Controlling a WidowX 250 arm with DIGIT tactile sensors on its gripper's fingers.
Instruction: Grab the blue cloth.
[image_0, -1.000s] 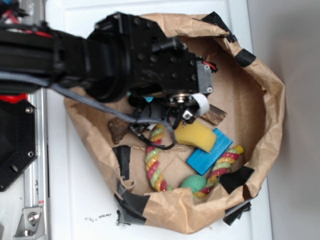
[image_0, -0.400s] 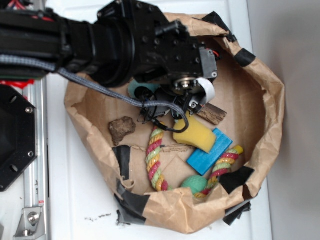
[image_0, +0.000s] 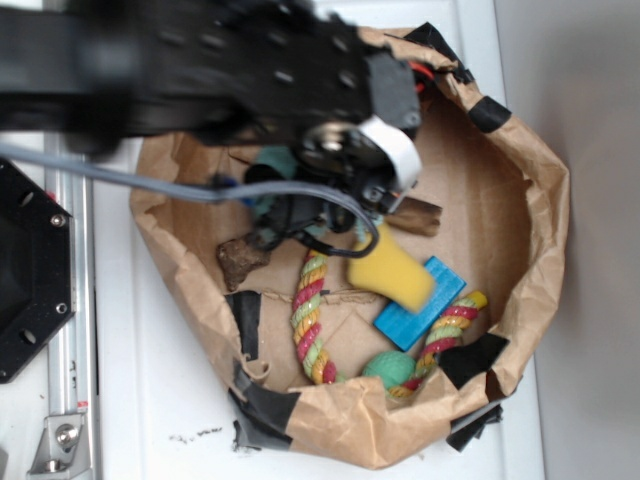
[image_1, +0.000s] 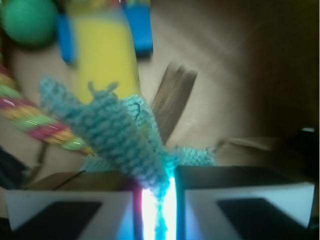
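The big brown paper bag (image_0: 520, 200) holds the toys. The black robot arm (image_0: 200, 70) hides most of the blue cloth (image_0: 272, 163) from outside. The wrist view shows the gripper (image_1: 156, 200) jaws pinched on the blue cloth (image_1: 117, 132), its long fold pointing up-left toward the yellow sponge (image_1: 102, 55) and green ball (image_1: 29, 21).

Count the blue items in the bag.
2: the blue cloth pinched in the gripper, and the blue block under the yellow sponge. The arm may hide others.
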